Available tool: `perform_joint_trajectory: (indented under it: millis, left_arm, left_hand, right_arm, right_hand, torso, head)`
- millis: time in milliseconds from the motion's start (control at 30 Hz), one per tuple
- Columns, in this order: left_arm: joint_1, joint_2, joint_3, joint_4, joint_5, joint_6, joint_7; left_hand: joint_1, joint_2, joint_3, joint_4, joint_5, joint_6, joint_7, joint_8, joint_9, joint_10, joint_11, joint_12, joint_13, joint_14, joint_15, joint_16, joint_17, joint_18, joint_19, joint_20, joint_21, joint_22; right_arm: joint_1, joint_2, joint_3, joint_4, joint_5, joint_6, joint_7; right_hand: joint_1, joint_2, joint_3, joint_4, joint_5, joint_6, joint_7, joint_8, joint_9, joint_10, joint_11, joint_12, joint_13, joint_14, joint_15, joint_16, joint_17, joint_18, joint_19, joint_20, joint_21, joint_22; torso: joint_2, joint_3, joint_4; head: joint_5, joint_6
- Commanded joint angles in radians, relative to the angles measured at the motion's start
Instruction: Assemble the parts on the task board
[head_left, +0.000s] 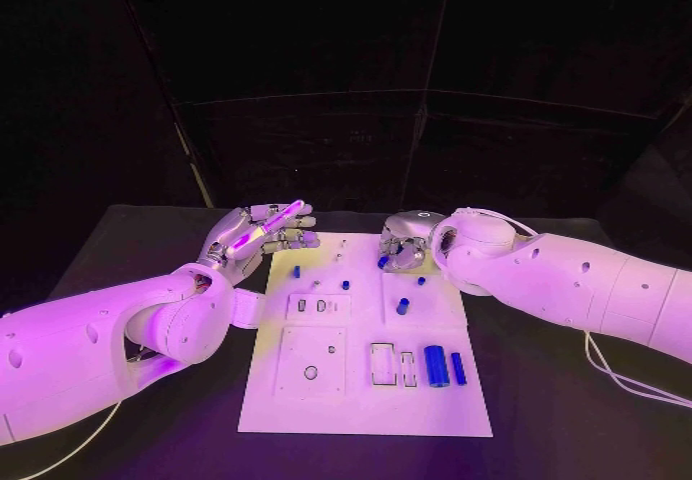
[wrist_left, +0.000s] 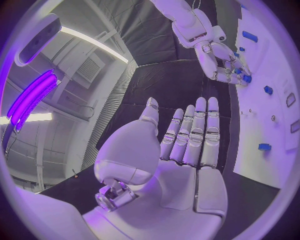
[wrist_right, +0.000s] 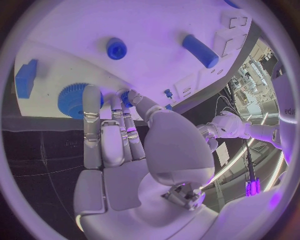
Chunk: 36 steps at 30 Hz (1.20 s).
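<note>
A: Head view first, nearest edge of the task board: what lies there?

B: A row near the board's near right part: two empty outlined slots, then a thick blue cylinder and just beside it a slimmer blue bar. To their left the board has a raised square panel with a small oval hole.

A: And further in?

B: A short blue peg lies in the middle, a smaller one just beyond it. On the left side stand a small blue pin and a tinier one.

A: The hands?

B: Both are at the far end. The left hand hovers off the board's far left corner, above the black table. In the left wrist view its fingers lie straight and side by side, thumb apart, nothing in the palm.

A: The right hand?

B: The right hand is over the board's far edge, fingers curled down. The right wrist view shows its fingertips closing on a small blue part next to a blue toothed gear. The left wrist view shows the same hand with a blue piece at its fingertips. It looks pinched, though I cannot tell whether the part is lifted off the board
</note>
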Motion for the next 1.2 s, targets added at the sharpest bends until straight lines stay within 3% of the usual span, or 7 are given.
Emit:
perform_joint_trajectory:
  millis: [33,367,500,567,700,933,1200]
  left_arm:
    - [0.002,-0.002,0.001,0.002,-0.006,0.016,0.0]
    - [0.006,-0.008,0.001,0.0,-0.002,0.016,-0.001]
    - [0.008,-0.01,0.001,-0.001,-0.001,0.016,-0.001]
    - [0.009,-0.01,0.001,-0.002,-0.001,0.016,-0.001]
    - [0.01,-0.01,0.001,-0.003,-0.001,0.017,-0.001]
    - [0.011,-0.005,0.001,-0.008,-0.001,0.018,0.0]
    - [0.012,-0.003,0.001,-0.012,-0.001,0.018,0.0]
  left_hand:
    - [0.004,0.007,-0.001,-0.005,0.003,0.006,0.028,-0.004,-0.001,0.003,0.006,-0.006,-0.001,0.005,0.005,-0.004,-0.001,0.01,0.005,0.0,-0.005,-0.001]
    - [0.003,0.008,-0.001,-0.005,0.003,0.006,0.029,-0.004,-0.001,0.003,0.006,-0.007,-0.001,0.005,0.005,-0.004,-0.001,0.009,0.005,0.0,-0.006,-0.001]
    - [0.003,0.008,-0.001,-0.005,0.003,0.006,0.029,-0.004,-0.001,0.003,0.006,-0.007,-0.001,0.005,0.005,-0.004,-0.001,0.009,0.005,0.0,-0.006,-0.001]
    - [0.003,0.008,-0.001,-0.005,0.003,0.006,0.029,-0.005,-0.001,0.003,0.007,-0.007,-0.001,0.005,0.005,-0.005,-0.001,0.009,0.005,0.0,-0.006,-0.001]
    - [0.003,0.008,-0.001,-0.005,0.003,0.006,0.029,-0.005,-0.001,0.003,0.007,-0.007,-0.001,0.005,0.005,-0.005,-0.001,0.009,0.005,0.0,-0.006,-0.001]
    - [0.003,0.008,-0.001,-0.005,0.003,0.006,0.029,-0.005,-0.001,0.003,0.007,-0.007,-0.001,0.005,0.005,-0.005,-0.001,0.009,0.005,0.0,-0.006,-0.001]
    - [0.003,0.008,-0.001,-0.005,0.003,0.006,0.029,-0.005,-0.001,0.003,0.007,-0.007,-0.001,0.005,0.005,-0.005,-0.001,0.009,0.005,0.0,-0.006,-0.001]
  right_arm:
    - [0.002,-0.011,0.0,0.024,0.027,-0.093,0.009]
    - [0.002,-0.036,0.001,0.12,0.03,-0.162,-0.026]
    - [0.002,-0.031,0.001,0.142,0.017,-0.172,-0.041]
    - [0.002,-0.024,0.001,0.146,0.005,-0.183,-0.052]
    - [0.002,0.0,0.001,0.135,-0.01,-0.205,-0.063]
    - [0.002,0.064,0.001,0.073,-0.029,-0.216,-0.073]
    - [0.002,0.1,0.001,0.028,-0.066,-0.25,-0.12]
  right_hand:
    - [0.001,0.017,0.005,0.002,-0.006,0.018,-0.009,0.004,0.012,0.01,0.001,0.005,0.001,0.037,-0.005,0.005,0.002,0.0,0.006,-0.004,0.008,0.003]
    - [-0.001,0.011,0.006,0.006,-0.012,0.021,-0.01,0.005,0.013,0.014,0.0,0.005,0.001,0.037,-0.007,0.007,0.006,0.0,0.006,-0.005,0.012,0.007]
    - [-0.003,0.01,0.006,0.008,-0.013,0.022,-0.01,0.005,0.014,0.015,0.0,0.005,0.001,0.037,-0.007,0.007,0.006,0.0,0.006,-0.006,0.012,0.007]
    - [-0.004,0.01,0.006,0.009,-0.013,0.022,-0.01,0.005,0.014,0.015,0.0,0.005,0.001,0.037,-0.007,0.008,0.006,-0.001,0.005,-0.006,0.013,0.007]
    - [-0.004,0.009,0.006,0.01,-0.013,0.022,-0.01,0.005,0.014,0.015,0.0,0.005,0.001,0.038,-0.007,0.008,0.007,-0.001,0.005,-0.006,0.013,0.008]
    - [-0.004,0.009,0.006,0.01,-0.014,0.022,-0.01,0.005,0.014,0.015,0.0,0.005,0.001,0.038,-0.007,0.009,0.009,-0.001,0.005,-0.006,0.013,0.007]
    - [-0.004,0.008,0.007,0.01,-0.014,0.022,-0.011,0.005,0.014,0.016,-0.001,0.004,0.001,0.038,-0.007,0.01,0.011,-0.001,0.006,-0.006,0.015,0.01]
  torso:
    - [0.0,-0.0006,0.0009]
    - [0.001,-0.0011,0.0017]
    - [0.002,-0.0026,0.0024]
    - [0.003,-0.0013,0.0029]
    - [0.003,-0.0016,0.0031]
    - [0.006,-0.0012,0.0057]
    - [0.005,-0.0004,0.0038]
  head:
    - [-0.001,0.001]
    - [0.008,0.002]
    - [0.011,0.004]
    - [0.012,0.006]
    - [0.012,0.006]
    - [0.01,0.004]
    - [0.015,0.001]
